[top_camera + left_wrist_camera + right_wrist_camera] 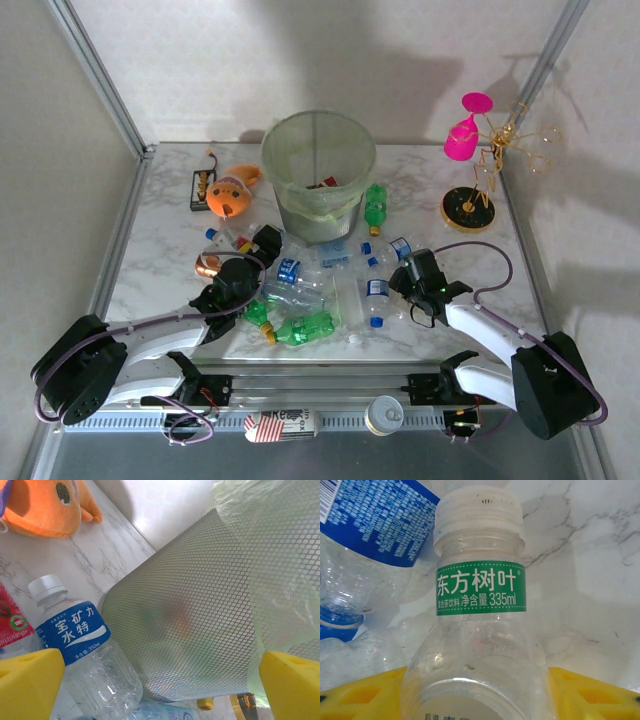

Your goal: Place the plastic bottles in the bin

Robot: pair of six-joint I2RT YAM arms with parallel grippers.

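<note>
Here the bin (pixel 310 225) stands at the far middle of the table (pixel 170 250). The bottles (pixel 300 298) lie scattered on the marble just near of it, between the two arms. Some are clear with blue caps and some green, and one green bottle (pixel 375 208) lies just beside the bin's right side. An orange plush toy (pixel 230 193) sits left of the bin, and a pink goblet (pixel 463 135) hangs upside down on a gold rack far right.

The left gripper (pixel 265 240) hovers at the near-left of the bin. In its wrist view the left gripper (pixel 160 690) has its yellow fingers (pixel 30 680) spread wide with nothing held. It faces the bin's mesh wall (pixel 200 605). A blue-label bottle (pixel 85 650) with a white cap lies close by the left finger.

The right gripper (pixel 400 275) sits low at the right of the pile. In its wrist view the right gripper (pixel 477 675) has its fingers (pixel 590 690) pressed against both sides of a green-label bottle (pixel 480 590), clear with a white cap.
</note>
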